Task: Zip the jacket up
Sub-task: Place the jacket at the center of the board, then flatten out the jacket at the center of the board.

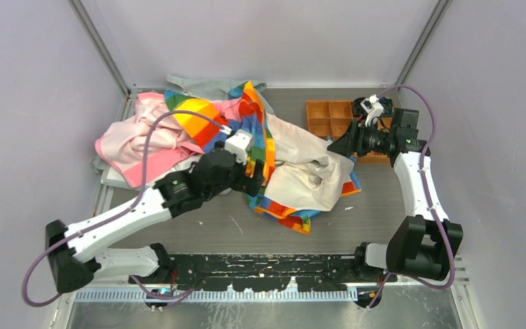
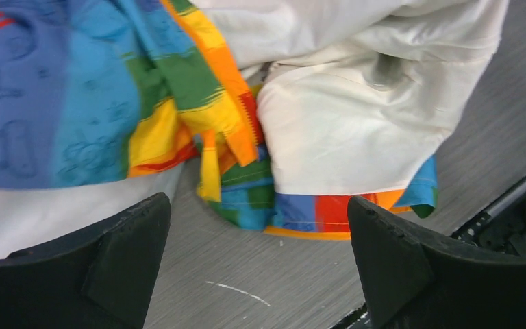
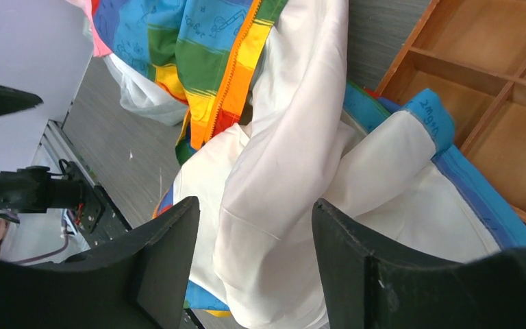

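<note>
The jacket [image 1: 294, 171] lies unzipped, lining up, at the worktop [image 1: 356, 212] centre; left gripper [image 2: 257, 226] and right gripper [image 3: 253, 209] gape over it, holding nothing.

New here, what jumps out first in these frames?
Rainbow-striped soft jacket lies crumpled mid-table, unzipped, cream lining turned up. Left tool hovers open by its orange zipper edge; right tool open over the lining. Pink garment lies to the left, orange wooden compartment tray far right.
</note>
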`<action>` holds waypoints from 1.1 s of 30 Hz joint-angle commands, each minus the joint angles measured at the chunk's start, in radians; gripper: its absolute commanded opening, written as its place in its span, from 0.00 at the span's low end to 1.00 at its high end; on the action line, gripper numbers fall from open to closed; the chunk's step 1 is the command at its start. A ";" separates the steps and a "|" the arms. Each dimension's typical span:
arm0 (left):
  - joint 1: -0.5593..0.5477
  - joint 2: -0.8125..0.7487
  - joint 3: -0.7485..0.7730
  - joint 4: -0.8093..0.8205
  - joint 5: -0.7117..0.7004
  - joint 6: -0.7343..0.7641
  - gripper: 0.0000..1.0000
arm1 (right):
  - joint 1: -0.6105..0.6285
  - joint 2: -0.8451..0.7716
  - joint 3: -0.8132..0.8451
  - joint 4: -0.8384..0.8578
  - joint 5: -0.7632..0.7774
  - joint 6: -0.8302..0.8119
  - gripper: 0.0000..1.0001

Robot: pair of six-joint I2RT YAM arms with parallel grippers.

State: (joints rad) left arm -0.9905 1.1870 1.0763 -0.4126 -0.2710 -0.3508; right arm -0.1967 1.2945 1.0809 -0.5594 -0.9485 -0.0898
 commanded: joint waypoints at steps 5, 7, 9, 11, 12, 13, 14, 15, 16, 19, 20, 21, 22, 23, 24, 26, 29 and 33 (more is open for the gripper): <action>0.154 -0.195 -0.188 0.136 -0.026 -0.112 0.99 | -0.001 -0.035 -0.018 0.047 -0.042 -0.027 0.67; 0.203 -0.198 -0.218 0.184 0.046 -0.171 0.97 | -0.001 -0.031 -0.021 0.048 -0.043 -0.025 0.67; 0.235 -0.183 -0.236 0.246 0.101 -0.231 0.95 | -0.001 -0.030 -0.021 0.049 -0.042 -0.026 0.67; 0.239 -0.153 -0.242 0.293 0.111 -0.280 0.95 | -0.001 -0.029 -0.021 0.050 -0.042 -0.027 0.67; 0.239 -0.129 -0.240 0.310 0.111 -0.307 0.93 | -0.001 -0.029 -0.021 0.050 -0.042 -0.027 0.67; 0.239 -0.104 -0.234 0.320 0.105 -0.337 0.93 | -0.001 -0.030 -0.021 0.049 -0.041 -0.027 0.67; 0.239 -0.080 -0.219 0.315 0.096 -0.365 0.92 | -0.001 -0.031 -0.021 0.049 -0.040 -0.028 0.67; 0.239 -0.052 -0.199 0.296 0.087 -0.394 0.91 | -0.001 -0.031 -0.021 0.048 -0.039 -0.028 0.67; 0.238 -0.026 -0.169 0.266 0.078 -0.414 0.90 | -0.001 -0.031 -0.021 0.048 -0.038 -0.028 0.67; 0.237 0.062 -0.057 0.133 0.028 -0.458 0.89 | -0.001 -0.028 -0.019 0.048 -0.036 -0.028 0.67; 0.234 0.093 -0.018 0.082 -0.001 -0.477 0.89 | -0.001 -0.027 -0.018 0.047 -0.036 -0.028 0.67; 0.230 0.122 0.020 0.033 -0.037 -0.493 0.89 | -0.001 -0.025 -0.017 0.046 -0.036 -0.028 0.67; 0.222 0.153 0.061 -0.013 -0.079 -0.502 0.89 | -0.001 -0.023 -0.015 0.044 -0.036 -0.028 0.67; 0.212 0.193 0.097 -0.050 -0.120 -0.506 0.89 | -0.001 -0.022 -0.014 0.043 -0.036 -0.028 0.67; 0.201 0.222 0.139 -0.089 -0.155 -0.506 0.89 | -0.001 -0.021 -0.013 0.041 -0.036 -0.028 0.67; 0.178 0.288 0.219 -0.150 -0.211 -0.498 0.89 | -0.001 -0.021 -0.012 0.040 -0.036 -0.028 0.68; 0.153 0.390 0.357 -0.221 -0.259 -0.452 0.78 | -0.001 -0.020 -0.012 0.038 -0.033 -0.030 0.68; 0.151 0.545 0.548 -0.352 -0.283 -0.388 0.62 | -0.001 -0.020 -0.010 0.037 -0.030 -0.031 0.67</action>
State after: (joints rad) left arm -0.8330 1.6257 1.4624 -0.5991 -0.4541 -0.7979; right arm -0.1967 1.2945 1.0542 -0.5468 -0.9668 -0.1040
